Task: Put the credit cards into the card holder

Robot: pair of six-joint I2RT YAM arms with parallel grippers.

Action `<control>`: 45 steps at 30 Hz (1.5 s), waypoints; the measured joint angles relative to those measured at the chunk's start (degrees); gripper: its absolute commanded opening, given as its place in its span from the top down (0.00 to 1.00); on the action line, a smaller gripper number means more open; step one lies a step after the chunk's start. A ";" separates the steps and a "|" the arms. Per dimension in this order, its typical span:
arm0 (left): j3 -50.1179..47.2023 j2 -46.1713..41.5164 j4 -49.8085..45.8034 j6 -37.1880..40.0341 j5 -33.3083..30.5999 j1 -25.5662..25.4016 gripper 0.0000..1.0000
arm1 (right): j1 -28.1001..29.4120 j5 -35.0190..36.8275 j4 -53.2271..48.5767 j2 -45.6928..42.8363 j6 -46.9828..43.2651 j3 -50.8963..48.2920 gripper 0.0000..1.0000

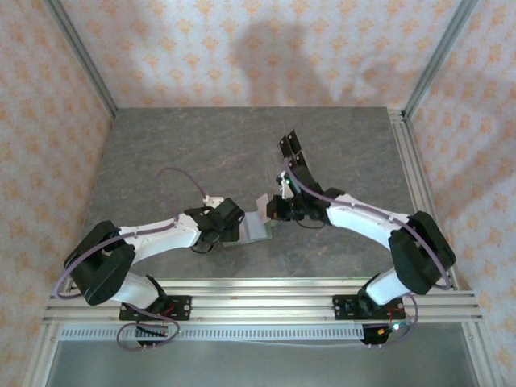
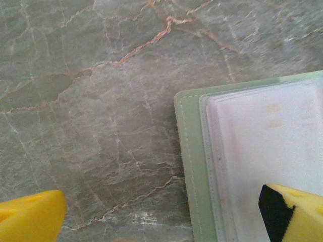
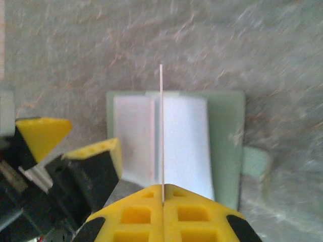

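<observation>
At the bottom edge of the right wrist view, the right claw (image 3: 162, 194) pinches one credit card (image 3: 161, 126) edge-on, in front of the open card holder (image 3: 227, 136), which lies mid-frame on the desk (image 3: 227, 50). The left claw (image 2: 161, 204) is spread wide, with one finger (image 2: 298, 212) over the holder's pale inside.

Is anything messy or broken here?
Nothing looks broken or spilled. The card holder lies open on the table. The right gripper pinches one credit card edge-on over it. Four black cards lie farther back, at a slant.
</observation>
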 measured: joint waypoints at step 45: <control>-1.55 0.46 -0.24 -6.32 -2.86 -1.60 0.00 | 5.14 -3.17 38.27 12.85 12.76 -13.07 1.00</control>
